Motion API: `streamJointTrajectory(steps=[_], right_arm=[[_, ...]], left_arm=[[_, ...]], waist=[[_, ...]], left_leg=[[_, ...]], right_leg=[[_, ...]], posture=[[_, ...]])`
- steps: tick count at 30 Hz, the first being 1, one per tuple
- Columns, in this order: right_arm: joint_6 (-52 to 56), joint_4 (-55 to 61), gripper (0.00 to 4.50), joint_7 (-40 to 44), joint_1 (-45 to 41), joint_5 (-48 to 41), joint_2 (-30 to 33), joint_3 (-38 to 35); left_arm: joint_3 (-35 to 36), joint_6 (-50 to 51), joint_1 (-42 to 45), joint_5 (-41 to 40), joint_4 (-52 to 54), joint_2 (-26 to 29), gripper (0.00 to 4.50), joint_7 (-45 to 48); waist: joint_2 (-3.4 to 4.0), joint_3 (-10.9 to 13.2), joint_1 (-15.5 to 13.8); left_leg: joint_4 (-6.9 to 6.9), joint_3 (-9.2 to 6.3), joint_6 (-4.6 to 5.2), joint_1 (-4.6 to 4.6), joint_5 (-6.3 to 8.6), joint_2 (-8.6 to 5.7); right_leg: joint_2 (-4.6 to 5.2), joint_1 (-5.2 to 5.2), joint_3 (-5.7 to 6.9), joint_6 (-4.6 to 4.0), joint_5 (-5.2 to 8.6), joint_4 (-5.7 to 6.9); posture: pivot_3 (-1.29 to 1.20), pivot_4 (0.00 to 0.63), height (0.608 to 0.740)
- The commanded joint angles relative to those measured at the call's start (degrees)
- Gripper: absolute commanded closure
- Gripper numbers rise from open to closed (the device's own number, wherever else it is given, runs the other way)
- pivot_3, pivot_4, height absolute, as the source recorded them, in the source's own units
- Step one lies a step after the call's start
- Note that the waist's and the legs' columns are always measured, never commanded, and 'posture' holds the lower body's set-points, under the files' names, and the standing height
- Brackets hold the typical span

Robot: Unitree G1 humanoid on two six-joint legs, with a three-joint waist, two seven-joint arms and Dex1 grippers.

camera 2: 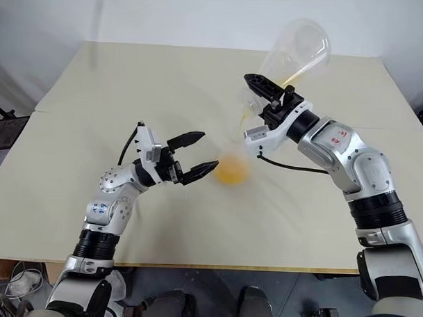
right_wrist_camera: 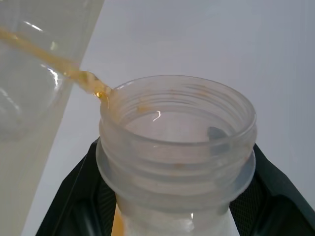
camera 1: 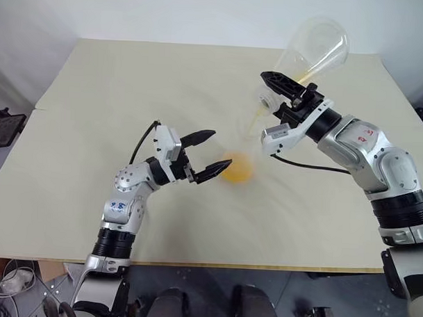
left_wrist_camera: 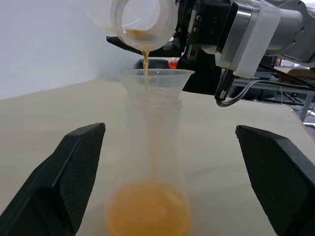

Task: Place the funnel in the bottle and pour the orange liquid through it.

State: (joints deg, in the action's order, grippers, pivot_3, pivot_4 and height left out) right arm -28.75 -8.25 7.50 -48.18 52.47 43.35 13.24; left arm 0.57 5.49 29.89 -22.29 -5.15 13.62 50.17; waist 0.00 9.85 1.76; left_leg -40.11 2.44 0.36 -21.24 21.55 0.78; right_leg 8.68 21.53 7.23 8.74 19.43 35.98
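Observation:
The bottle (left_wrist_camera: 150, 147) stands upright on the table with the clear funnel (left_wrist_camera: 156, 81) seated in its neck. Orange liquid (left_wrist_camera: 147, 209) pools in its base, also seen as a bright patch (camera 1: 237, 168). My right gripper (camera 1: 277, 97) is shut on the neck of a larger clear flask (camera 1: 316, 47), tipped mouth-down above the funnel. A thin orange stream (left_wrist_camera: 145, 61) falls from that flask's mouth (right_wrist_camera: 177, 123) into the funnel. My left gripper (camera 1: 219, 150) is open, with its fingers (left_wrist_camera: 74, 167) wide on either side of the bottle and not touching it.
The beige table (camera 1: 96, 92) spreads wide to the left and behind the bottle, its front edge (camera 1: 194, 263) close to me. A black object (camera 1: 4, 127) sits off the table's left side.

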Motion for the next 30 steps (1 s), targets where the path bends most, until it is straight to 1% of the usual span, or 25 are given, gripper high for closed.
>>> streamJointTrajectory(steps=[1, 30], right_arm=[[-0.1, 1.1, 2.03, -1.4, -1.4, 0.0, 1.3, -1.0], [-0.3, 1.4, 2.03, -3.2, -1.0, 0.9, 2.0, -0.9]], left_arm=[[-0.2, -1.1, 0.0, -0.8, 1.6, -0.5, 0.00, -0.2], [0.6, -1.7, 0.5, -1.6, 1.0, -1.2, 0.00, -1.2]], waist=[[0.00, 0.0, 0.0], [0.00, 0.0, 0.0]], left_leg=[[0.00, 0.00, 0.00, 0.00, 0.00, 0.00], [0.00, 0.00, 0.00, 0.00, 0.00, 0.00]], right_leg=[[0.00, 0.00, 0.00, 0.00, 0.00, 0.00], [0.00, 0.00, 0.00, 0.00, 0.00, 0.00]], posture=[[0.00, 0.150, 0.740], [0.00, 0.150, 0.740]])
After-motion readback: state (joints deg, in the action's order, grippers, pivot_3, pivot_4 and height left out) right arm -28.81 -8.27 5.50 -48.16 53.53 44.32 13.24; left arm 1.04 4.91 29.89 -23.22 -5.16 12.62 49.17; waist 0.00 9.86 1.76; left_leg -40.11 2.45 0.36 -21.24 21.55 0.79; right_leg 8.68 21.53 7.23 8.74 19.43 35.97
